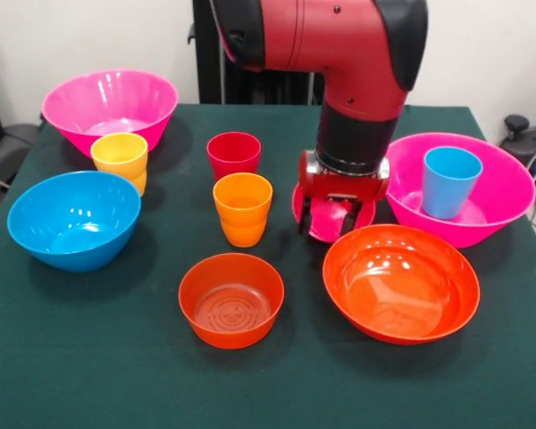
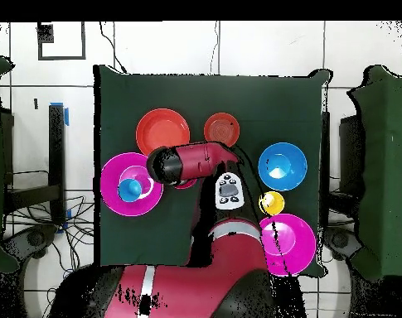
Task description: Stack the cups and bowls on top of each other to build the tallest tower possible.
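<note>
My gripper (image 1: 327,222) hangs low at the table's middle right, its two fingers (image 1: 305,214) apart and down at the small crimson bowl (image 1: 326,236). The blue cup (image 1: 450,181) stands inside the right pink bowl (image 1: 505,183). The red cup (image 1: 233,154), orange cup (image 1: 242,208) and yellow cup (image 1: 121,161) stand singly. The other pink bowl (image 1: 107,103) is at the far left, the blue bowl (image 1: 71,219) in front of it. The small orange bowl (image 1: 231,299) and wide orange bowl (image 1: 400,281) sit nearest the camera. In the overhead view the arm (image 2: 187,161) hides the gripper.
The green table's edges (image 1: 9,223) lie close to the blue bowl and the pink bowls. The robot's pedestal (image 2: 196,290) stands at the table's far side. Overhead, the wide orange bowl (image 2: 162,131), small orange bowl (image 2: 221,127) and blue bowl (image 2: 283,166) show.
</note>
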Robot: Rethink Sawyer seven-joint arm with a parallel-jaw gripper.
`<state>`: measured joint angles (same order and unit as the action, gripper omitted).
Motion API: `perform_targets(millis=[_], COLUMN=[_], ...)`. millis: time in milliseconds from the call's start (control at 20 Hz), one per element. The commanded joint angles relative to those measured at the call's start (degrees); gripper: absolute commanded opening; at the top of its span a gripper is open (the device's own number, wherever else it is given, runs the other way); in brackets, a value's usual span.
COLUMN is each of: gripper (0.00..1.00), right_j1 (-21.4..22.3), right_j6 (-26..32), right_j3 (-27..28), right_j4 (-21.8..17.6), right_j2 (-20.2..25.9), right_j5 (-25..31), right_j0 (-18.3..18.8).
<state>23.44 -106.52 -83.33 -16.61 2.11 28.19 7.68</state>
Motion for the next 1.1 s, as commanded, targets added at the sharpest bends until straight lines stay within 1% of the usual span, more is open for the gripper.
perform_targets(millis=[50, 300, 450, 500, 700, 1100], gripper=[1.0, 1.0, 1.0, 1.0, 1.0, 1.0], right_j1=[-4.01, -4.06, -2.77, -1.99, 3.37, 7.57], right_j6=[10.19, 11.46, 11.5, 11.93, 13.67, 15.65], right_j3=[6.92, 6.09, 3.69, 2.63, -1.72, -5.5], right_j4=[-5.41, -6.68, -7.4, -7.32, -6.02, -6.96], right_j2=[5.93, 6.42, 6.62, 7.28, 9.56, 12.31], right_j5=[5.05, 4.65, 4.81, 5.38, 10.18, 13.73], right_j0=[1.94, 3.37, 3.83, 4.32, 5.98, 8.89])
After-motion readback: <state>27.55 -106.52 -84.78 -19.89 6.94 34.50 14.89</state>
